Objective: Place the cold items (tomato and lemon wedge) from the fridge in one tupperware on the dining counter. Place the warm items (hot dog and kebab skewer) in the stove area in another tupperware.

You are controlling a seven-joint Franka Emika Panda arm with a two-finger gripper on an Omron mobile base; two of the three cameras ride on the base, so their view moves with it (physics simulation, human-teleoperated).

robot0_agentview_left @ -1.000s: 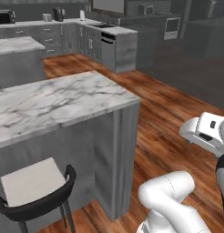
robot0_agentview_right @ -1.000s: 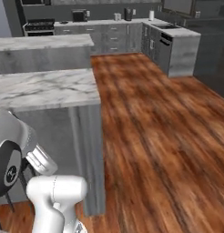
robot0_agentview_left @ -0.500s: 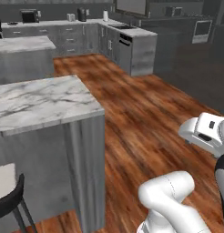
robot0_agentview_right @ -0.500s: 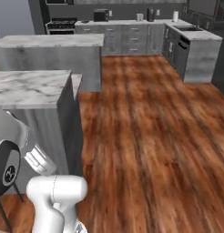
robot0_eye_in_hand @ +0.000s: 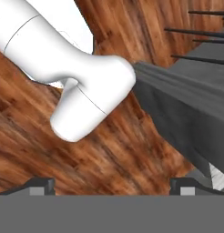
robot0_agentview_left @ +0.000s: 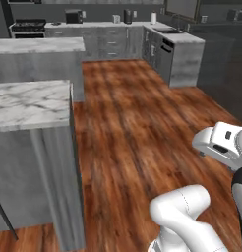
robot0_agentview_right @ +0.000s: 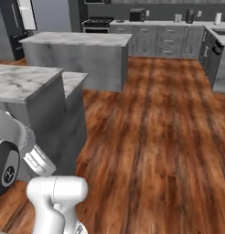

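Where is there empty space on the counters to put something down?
The near marble counter looks bare up to its right edge. The island behind it looks bare too. There is clear space along the back wall counter too, between the few small appliances.

A home kitchen: a black range [robot0_agentview_right: 97,23] between grey cabinets [robot0_agentview_left: 110,43], marble-topped counters [robot0_agentview_left: 29,103], a microwave [robot0_agentview_right: 137,14] on the back counter, and wood plank flooring [robot0_agentview_right: 169,132].

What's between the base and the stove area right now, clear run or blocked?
Not a straight run. The stove area sits at the far wall, with the marble-topped island block in front of it. Open wood floor runs along the right.
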